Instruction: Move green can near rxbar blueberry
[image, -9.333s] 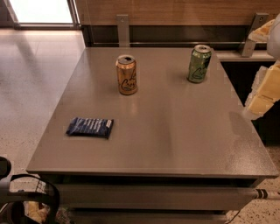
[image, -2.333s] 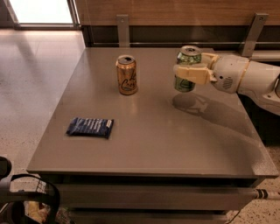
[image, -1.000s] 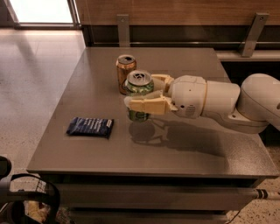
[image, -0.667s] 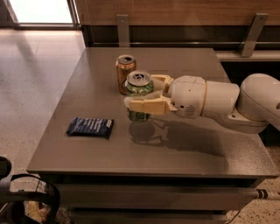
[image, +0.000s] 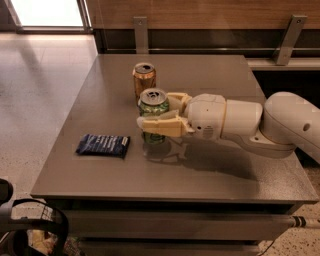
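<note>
Spreading across most of the frame, a grey-brown table (image: 220, 170) stands on pale speckled floor (image: 40, 90) at the left, with a wood-panelled wall (image: 210, 10) and two metal brackets (image: 141, 34) along the top. Just left of centre the gripper (image: 156, 111), on a white arm (image: 250, 122) reaching in from the right, clasps the green can (image: 150, 109) between cream fingers (image: 162, 127), with the orange-gold can (image: 144, 79) just behind and the rxbar blueberry (image: 103, 145) lying flat nearby, lower left, not touching. A finger hides most of the can's lettering, and the wrapper's white text is too small to read.
</note>
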